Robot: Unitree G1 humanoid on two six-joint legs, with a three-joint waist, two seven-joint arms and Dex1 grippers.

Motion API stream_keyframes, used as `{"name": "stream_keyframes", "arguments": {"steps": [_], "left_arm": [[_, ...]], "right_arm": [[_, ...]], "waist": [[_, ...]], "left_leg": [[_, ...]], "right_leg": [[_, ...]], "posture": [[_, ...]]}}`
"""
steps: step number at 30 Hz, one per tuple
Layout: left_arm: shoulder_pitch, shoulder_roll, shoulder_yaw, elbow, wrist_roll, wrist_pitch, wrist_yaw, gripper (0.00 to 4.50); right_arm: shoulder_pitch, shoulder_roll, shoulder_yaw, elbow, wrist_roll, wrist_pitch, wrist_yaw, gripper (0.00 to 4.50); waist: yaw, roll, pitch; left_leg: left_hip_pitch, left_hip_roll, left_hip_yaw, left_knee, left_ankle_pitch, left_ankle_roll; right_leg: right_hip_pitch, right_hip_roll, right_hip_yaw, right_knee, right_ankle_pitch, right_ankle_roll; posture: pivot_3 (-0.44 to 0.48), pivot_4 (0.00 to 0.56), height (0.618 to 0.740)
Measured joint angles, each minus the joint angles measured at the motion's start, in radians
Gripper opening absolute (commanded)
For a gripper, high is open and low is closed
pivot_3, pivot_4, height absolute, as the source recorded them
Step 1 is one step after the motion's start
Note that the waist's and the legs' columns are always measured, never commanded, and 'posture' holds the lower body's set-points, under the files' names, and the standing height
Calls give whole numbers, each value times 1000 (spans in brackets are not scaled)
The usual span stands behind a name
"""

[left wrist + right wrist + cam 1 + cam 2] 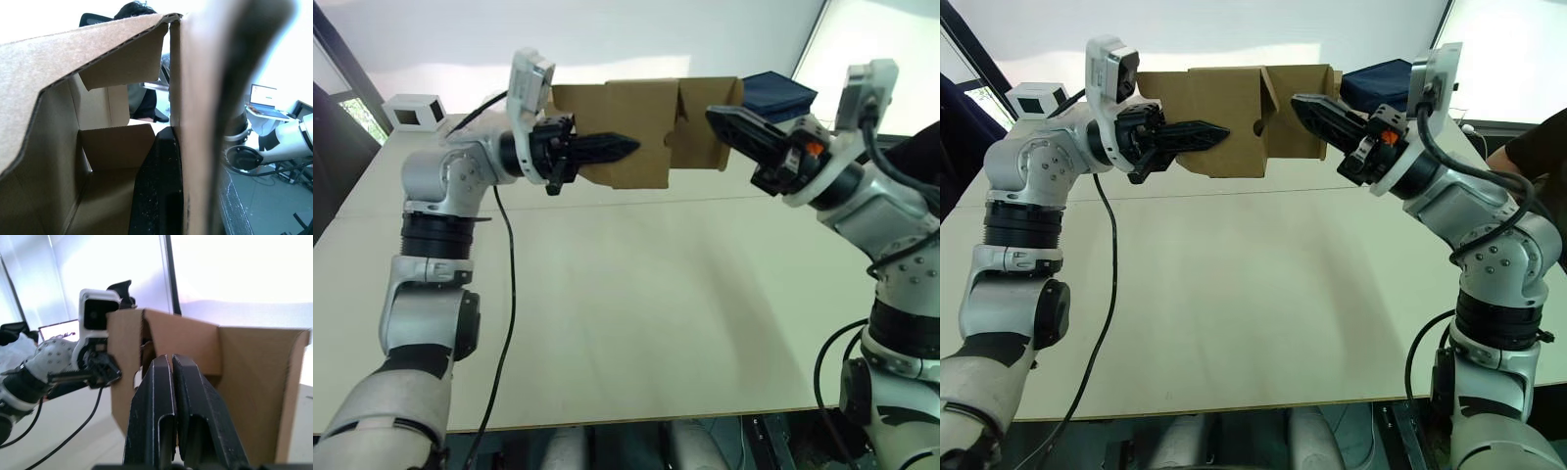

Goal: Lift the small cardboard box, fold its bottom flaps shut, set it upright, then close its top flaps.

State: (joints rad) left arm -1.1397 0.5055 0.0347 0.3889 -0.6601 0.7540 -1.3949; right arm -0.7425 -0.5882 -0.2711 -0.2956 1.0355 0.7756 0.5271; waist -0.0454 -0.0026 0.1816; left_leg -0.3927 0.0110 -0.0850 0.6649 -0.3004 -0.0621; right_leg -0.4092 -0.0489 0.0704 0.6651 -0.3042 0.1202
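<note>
Box (1234,117) is held up in the air over the far part of the desk (1234,304), not touching it, between both grippers.

Left gripper (1214,133): fingers pinched on the box's wall. The left wrist view shows one black finger (159,191) inside the box against the wall, the other blurred on the outside. So it is clamped on the box.

Right gripper (1307,106): in the right wrist view both fingers (151,416) lie pressed together, no gap, with the tips against the cardboard at the box's right part. Closed; the tips meet the flap edge, but I cannot tell if any cardboard is caught between them.

Box lies on its side, open ends facing left and right. Flaps (122,61) on the open end in the left wrist view are partly folded in, not shut. Right-side flaps (705,122) stick out toward the right gripper, not closed either.

Other stuff: white box (411,111) with a dark window at the far left corner of the desk, dark blue item (778,95) at the far right, behind the box. A person's dark sleeve (1528,147) at the right edge.
</note>
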Motion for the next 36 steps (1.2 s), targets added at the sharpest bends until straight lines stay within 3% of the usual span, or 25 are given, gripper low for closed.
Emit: {"name": "stream_keyframes", "arguments": {"steps": [14,29,36], "left_arm": [[34,3,0,-52,-3,3,-1,0],[34,3,0,-49,-3,-7,1,0],[33,17,28,-34,-5,-7,2,0]], "right_arm": [[-25,89,125,16,-81,-27,25,102],[-46,89,138,33,-124,-33,69,102],[-1,-67,-100,65,105,85,96,102]], "waist": [[0,0,0],[0,0,0],[2,0,0]], "left_leg": [[0,0,0,0,1,-1],[0,0,0,0,1,-1],[0,-1,0,0,-1,1]], "right_leg": [[0,0,0,0,0,0],[0,0,0,0,0,0],[1,-1,0,0,0,0]], "posture": [[0,150,740],[0,150,740],[0,150,740]]}}
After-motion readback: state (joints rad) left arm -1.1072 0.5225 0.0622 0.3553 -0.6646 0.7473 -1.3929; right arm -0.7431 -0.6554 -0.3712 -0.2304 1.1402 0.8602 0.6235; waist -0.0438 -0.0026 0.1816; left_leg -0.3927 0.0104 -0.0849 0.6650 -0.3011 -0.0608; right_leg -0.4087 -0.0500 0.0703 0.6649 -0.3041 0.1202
